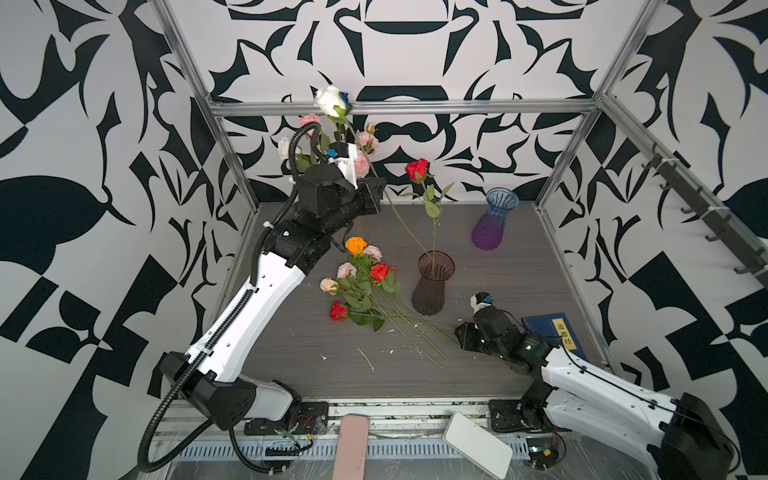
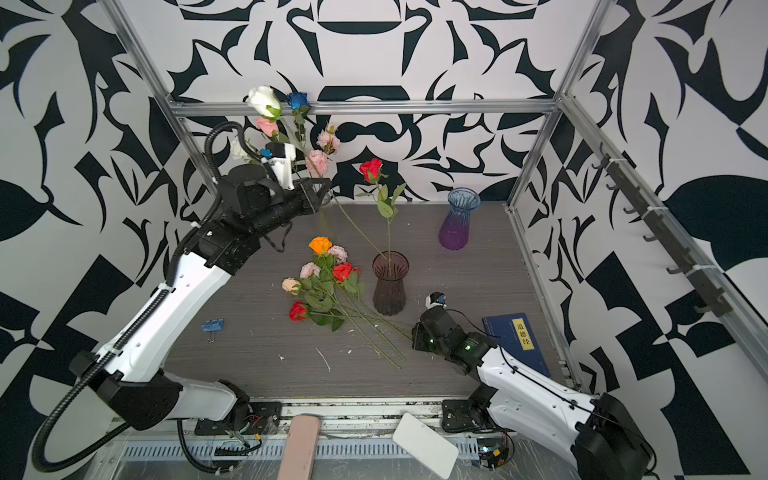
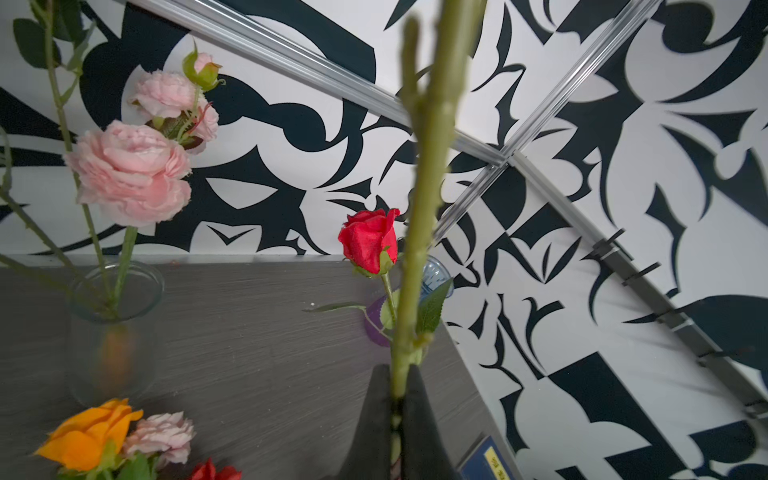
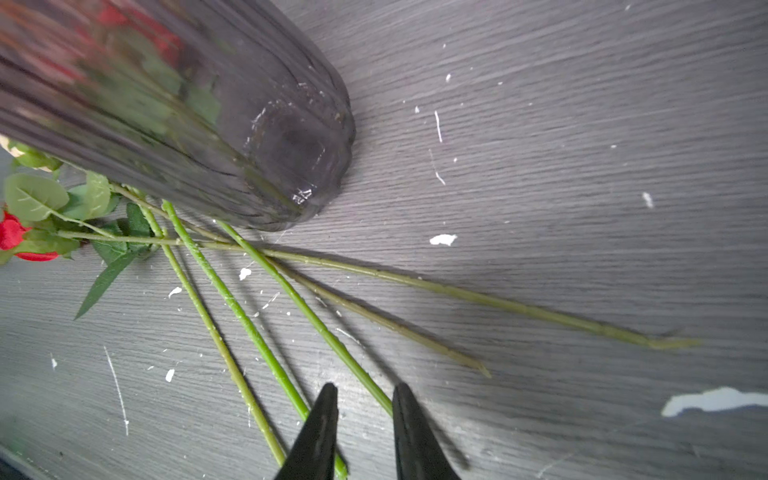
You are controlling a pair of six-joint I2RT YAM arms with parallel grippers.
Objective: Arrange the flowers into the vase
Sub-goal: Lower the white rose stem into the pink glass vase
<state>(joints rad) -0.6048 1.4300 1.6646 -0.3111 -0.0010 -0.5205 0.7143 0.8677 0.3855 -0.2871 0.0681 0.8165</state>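
- In both top views the left pincer (image 1: 379, 192) hung raised over the back of the surface (image 1: 332, 374), clamped tight on the long stem of a white rose (image 1: 329, 99). That stem slanted down toward the mouth of the dark vase (image 1: 432, 291), where a red rose (image 1: 417, 169) stood upright.
- The loose flowers (image 1: 361, 286) lay on the surface just left of that vase, stems fanned toward the right pincer (image 1: 460, 334), which sat low beside a blue book (image 1: 552, 332).
- A blue-and-purple vase (image 1: 494, 224) stood well apart at the back.
- The left wrist view showed the jaws pressed together on the green stem (image 3: 415, 249). Pink roses (image 3: 129, 170) stood in a clear vase (image 3: 112, 332).
- The right wrist view showed the right pincer (image 4: 365, 392) narrowly parted and gripping nothing. One loose stem (image 4: 309, 322) ran into the gap between its tips, near the dark vase's base.
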